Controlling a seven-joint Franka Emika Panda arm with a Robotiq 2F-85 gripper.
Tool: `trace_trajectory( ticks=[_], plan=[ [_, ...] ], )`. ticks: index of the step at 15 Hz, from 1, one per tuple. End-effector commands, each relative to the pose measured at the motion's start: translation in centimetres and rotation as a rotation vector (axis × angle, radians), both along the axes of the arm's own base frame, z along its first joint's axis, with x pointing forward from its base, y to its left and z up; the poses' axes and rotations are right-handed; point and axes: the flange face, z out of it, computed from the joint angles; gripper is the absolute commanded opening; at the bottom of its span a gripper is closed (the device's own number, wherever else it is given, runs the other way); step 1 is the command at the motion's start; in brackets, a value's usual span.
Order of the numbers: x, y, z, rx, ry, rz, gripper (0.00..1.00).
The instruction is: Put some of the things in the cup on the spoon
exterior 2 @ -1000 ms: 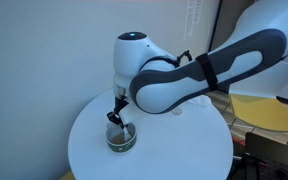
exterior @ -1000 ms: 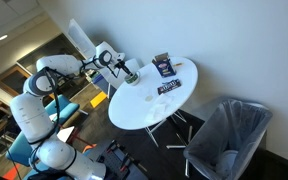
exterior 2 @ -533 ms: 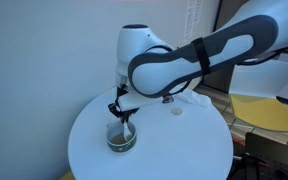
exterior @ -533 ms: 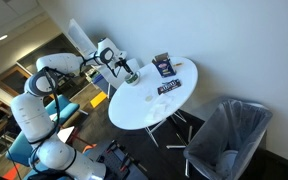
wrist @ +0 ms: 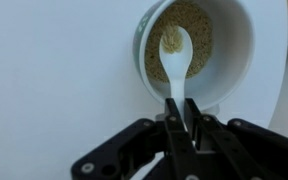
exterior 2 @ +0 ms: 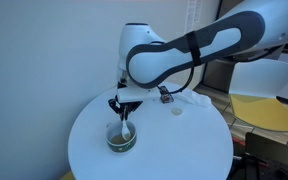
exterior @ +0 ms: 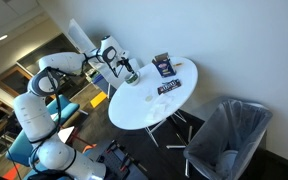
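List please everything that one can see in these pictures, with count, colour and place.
table: one, white, round, close by the wall
cup: one, dark green outside, white inside, near the table's edge
grains: many, tan, inside the cup
spoon: one, white, bowl over the cup, some grains on it
packets: two, dark, printed, on the table; one upright, one flat
disc: one, small, white, on the table
wastebasket: one, grey, beside the table
arm: one, white with dark bands, over the table
gripper: one, black, closed on the spoon's handle
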Motion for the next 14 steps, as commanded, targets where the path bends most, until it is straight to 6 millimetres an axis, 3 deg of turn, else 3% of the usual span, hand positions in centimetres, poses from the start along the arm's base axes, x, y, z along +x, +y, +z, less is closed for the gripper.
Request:
trace_trajectory(
  ticks=[1,14],
  plan=[
    [0.8,-0.3,0.4,0.051,0.029,-0.024,0.03],
    [2.2,-1.6,0.8,0.089,0.156,-0.126,0.03]
  ],
)
